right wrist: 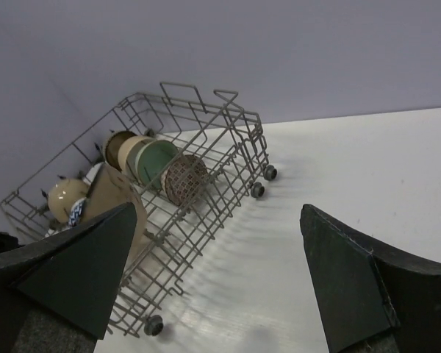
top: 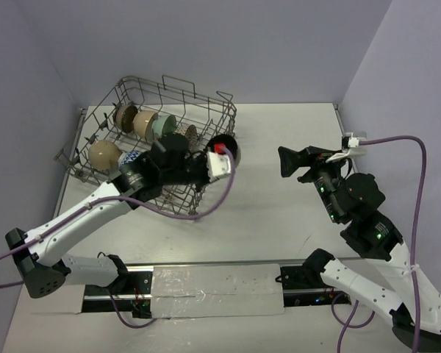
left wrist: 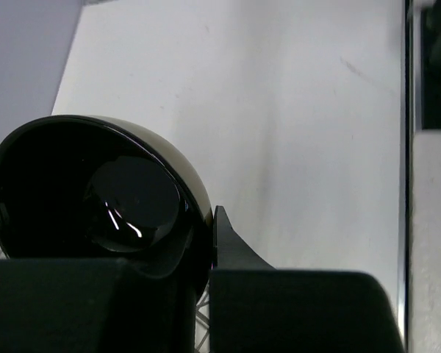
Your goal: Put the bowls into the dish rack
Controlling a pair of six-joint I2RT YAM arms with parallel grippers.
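Left arm [top: 81, 213]: white links, black joints, black base. Left gripper [top: 224, 156]: white block bearing a red mark; black fingers [left wrist: 231, 246]. Right arm [top: 367, 246]: same white-and-black build, with green lights [top: 322, 189] at two joints. Right gripper [top: 285, 163]: black, with wedge-shaped fingers and flat dark pads [right wrist: 88, 272]. A purple cable [top: 419, 191] runs along each arm.

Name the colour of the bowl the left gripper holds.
Glossy black bowl, clearest in left wrist view.
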